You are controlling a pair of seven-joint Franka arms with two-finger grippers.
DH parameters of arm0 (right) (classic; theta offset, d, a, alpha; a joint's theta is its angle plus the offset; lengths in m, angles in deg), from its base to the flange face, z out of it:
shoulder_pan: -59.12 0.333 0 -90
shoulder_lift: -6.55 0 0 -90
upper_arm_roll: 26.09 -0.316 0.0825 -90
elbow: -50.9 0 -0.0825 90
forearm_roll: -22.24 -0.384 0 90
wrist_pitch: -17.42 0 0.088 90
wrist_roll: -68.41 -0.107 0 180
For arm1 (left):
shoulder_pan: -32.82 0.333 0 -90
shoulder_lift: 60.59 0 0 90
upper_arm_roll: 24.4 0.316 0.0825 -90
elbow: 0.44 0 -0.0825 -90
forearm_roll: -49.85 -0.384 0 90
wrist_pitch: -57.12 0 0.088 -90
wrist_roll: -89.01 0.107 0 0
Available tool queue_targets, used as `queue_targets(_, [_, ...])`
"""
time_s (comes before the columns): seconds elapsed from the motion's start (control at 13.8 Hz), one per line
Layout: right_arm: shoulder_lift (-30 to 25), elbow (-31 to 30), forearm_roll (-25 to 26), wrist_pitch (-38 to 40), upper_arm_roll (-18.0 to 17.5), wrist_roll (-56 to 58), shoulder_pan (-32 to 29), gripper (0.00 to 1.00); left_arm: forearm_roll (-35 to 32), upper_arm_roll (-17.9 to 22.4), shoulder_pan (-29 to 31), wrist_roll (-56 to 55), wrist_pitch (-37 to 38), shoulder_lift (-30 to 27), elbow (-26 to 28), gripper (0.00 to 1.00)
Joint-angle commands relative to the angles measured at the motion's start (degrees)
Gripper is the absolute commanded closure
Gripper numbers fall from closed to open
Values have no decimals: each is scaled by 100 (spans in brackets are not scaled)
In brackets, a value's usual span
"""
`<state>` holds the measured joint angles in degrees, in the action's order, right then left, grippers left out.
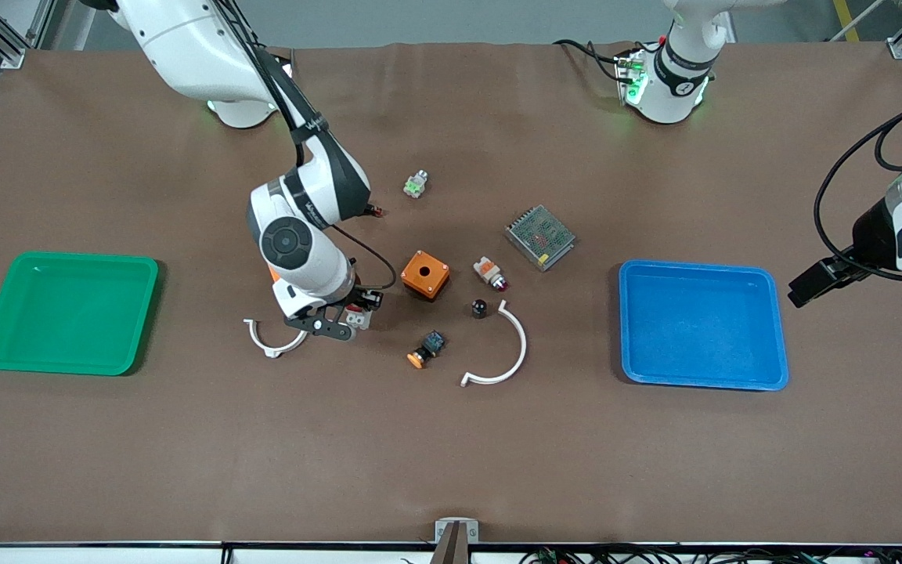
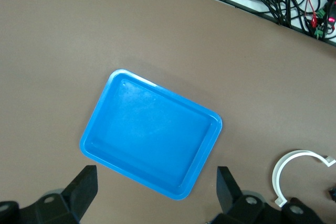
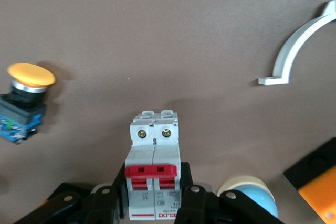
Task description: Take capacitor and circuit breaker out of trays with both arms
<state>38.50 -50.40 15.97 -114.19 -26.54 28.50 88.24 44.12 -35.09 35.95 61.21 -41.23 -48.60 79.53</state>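
My right gripper point(image 1: 344, 319) is shut on the breaker point(image 1: 355, 317), a light-grey block with red levers. It holds it low over the table between a small white arc point(image 1: 271, 341) and an orange box point(image 1: 424, 274). In the right wrist view the breaker point(image 3: 154, 150) sits upright between the gripper's point(image 3: 153, 182) fingers. The capacitor point(image 3: 247, 196), a round part with a pale rim and a light-blue face, stands close beside that gripper; the right arm hides it in the front view. My left gripper point(image 1: 807, 283) is open and empty beside the blue tray point(image 1: 701, 325), which lies under it in the left wrist view point(image 2: 156, 190).
A green tray point(image 1: 67, 312) lies toward the right arm's end. Mid-table are an orange-capped button point(image 1: 427, 348), a small black part point(image 1: 480, 308), a white-and-orange part point(image 1: 490, 272), a large white arc point(image 1: 498, 352), a mesh-covered metal box point(image 1: 540, 236) and a small green-white part point(image 1: 416, 184).
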Motion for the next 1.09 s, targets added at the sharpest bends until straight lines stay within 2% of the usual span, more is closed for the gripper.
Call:
queue_targets(0.0, [126,22,108,-111,63,271,77,95,18,-3,38,380,71,-222,124,0])
queue_targets(0.29, [188,22,108,-129,63,449,77,92,71,-117,240,819,193,-363,124,0])
queue_targets(0.36, [188,22,108,-129,63,449,86,82,71,-117,240,898,255,-390,124,0])
queue_targets(0.51, [180,40,108,-102,63,449,77,31,89,-65,231,1153,325,-469,133,0])
queue_targets(0.58, [171,31,117,-76,72,431,77,0,115,-13,196,1319,413,-513,133,0])
queue_targets(0.73, [-13,22,152,116,81,440,112,0,115,49,196,1583,518,-670,142,0])
queue_targets(0.87, [-434,22,179,572,81,396,165,0,124,93,161,1750,650,-732,150,0])
queue_targets(1.02, [-951,14,240,1169,89,413,156,0,132,556,-206,1997,704,-820,212,0])
